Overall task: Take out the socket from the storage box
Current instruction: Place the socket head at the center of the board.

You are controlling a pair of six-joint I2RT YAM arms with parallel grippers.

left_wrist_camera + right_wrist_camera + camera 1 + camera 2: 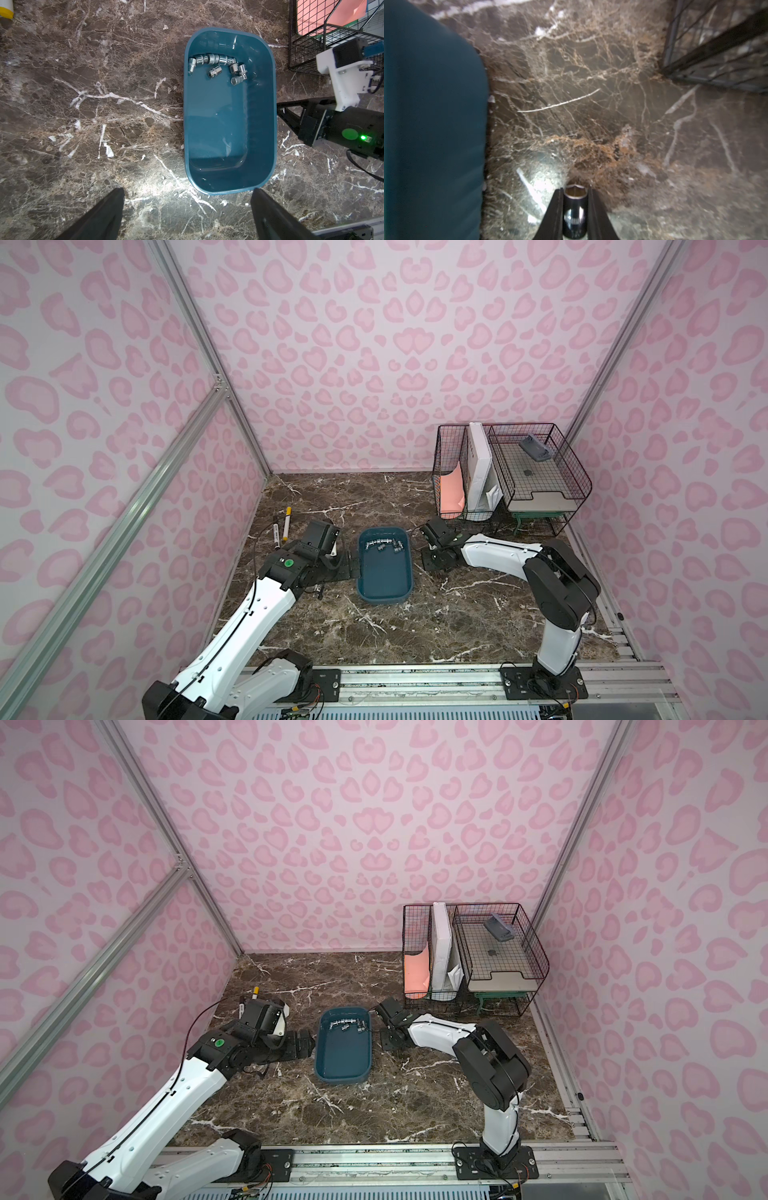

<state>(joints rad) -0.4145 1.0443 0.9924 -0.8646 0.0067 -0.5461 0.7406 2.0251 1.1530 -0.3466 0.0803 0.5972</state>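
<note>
The storage box is a shallow teal tray in the middle of the marble table, seen in both top views. Several chrome sockets lie bunched at its far end. Just right of the box, my right gripper hangs low over the marble, shut on a single chrome socket that stands upright with its hex mouth showing. The box wall is beside it. On the box's left side my left gripper is open and holds nothing, with one fingertip near the box's near corner.
A black wire-mesh rack holding papers and a grey object stands at the back right, close behind the right arm. Two markers lie on the table at the back left. Pink patterned walls close in three sides.
</note>
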